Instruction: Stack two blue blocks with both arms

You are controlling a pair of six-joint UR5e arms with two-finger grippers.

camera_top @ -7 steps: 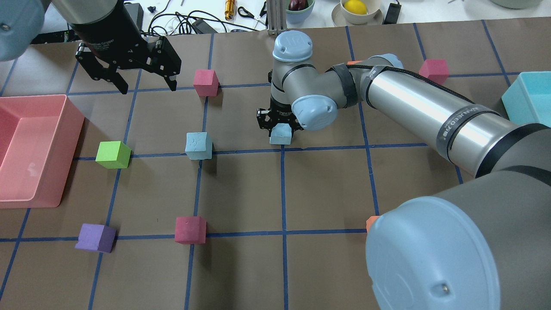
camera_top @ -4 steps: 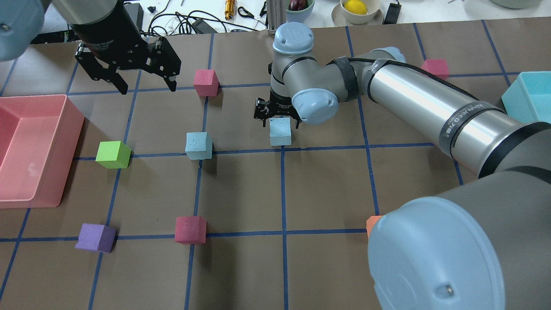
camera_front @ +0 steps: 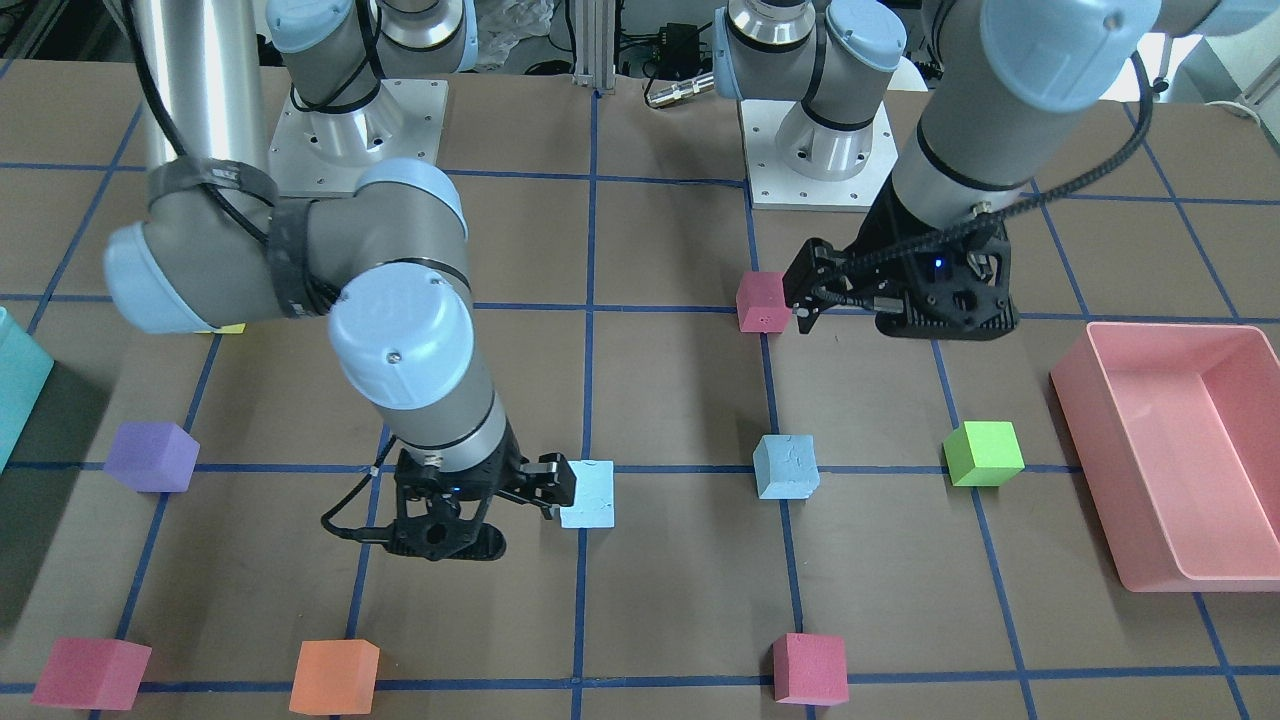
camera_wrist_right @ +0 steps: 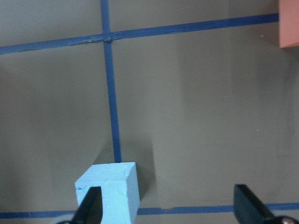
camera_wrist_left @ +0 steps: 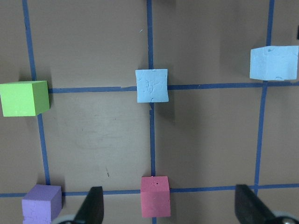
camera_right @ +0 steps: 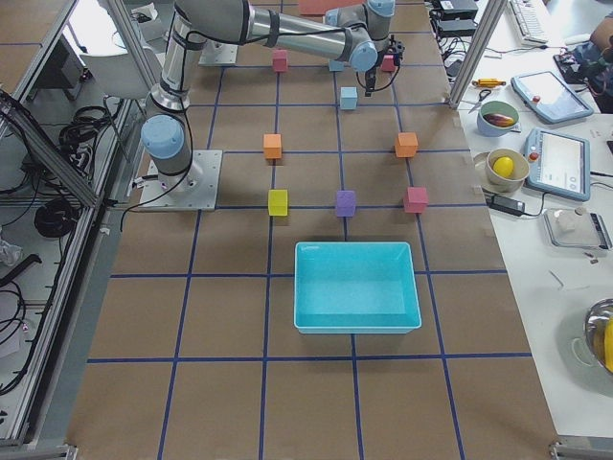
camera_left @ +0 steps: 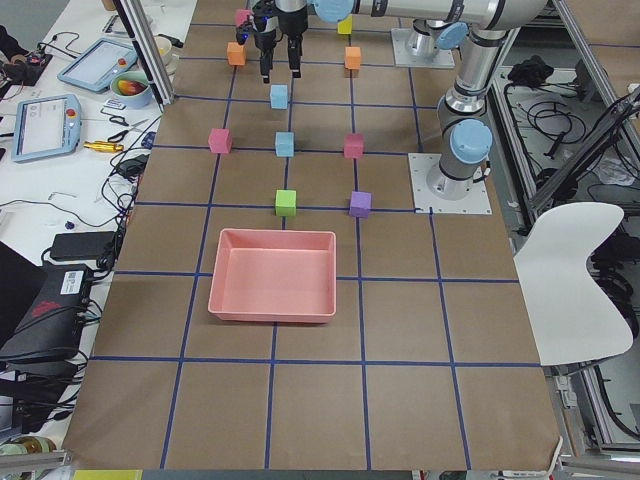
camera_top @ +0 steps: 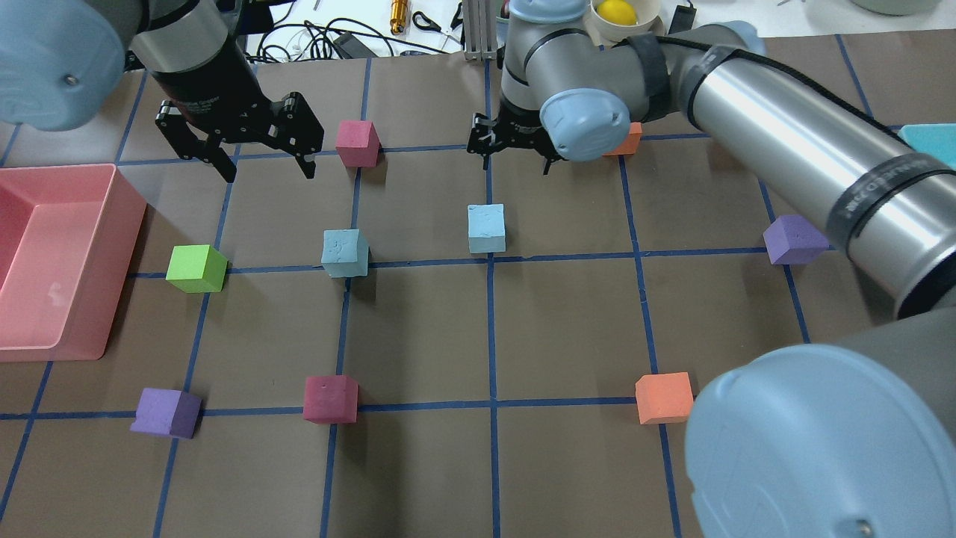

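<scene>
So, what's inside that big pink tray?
Nothing. The pink tray shows a bare floor in the left side view. The overhead view crops one end; nothing covers it.

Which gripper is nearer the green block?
Left. The left gripper hangs just beyond the green block; the right gripper is far off, past both blue blocks.

Place: robotics lab
Bench: brown paper-covered bench (camera_top: 418,336) gridded with blue tape (camera_top: 491,336)
Robot edge: two white metal base plates (camera_front: 415,140) bolted down
White side table (camera_right: 536,273): blue-rimmed touchscreen teach pendants (camera_right: 551,96), tangled black cables (camera_top: 299,48)
</scene>
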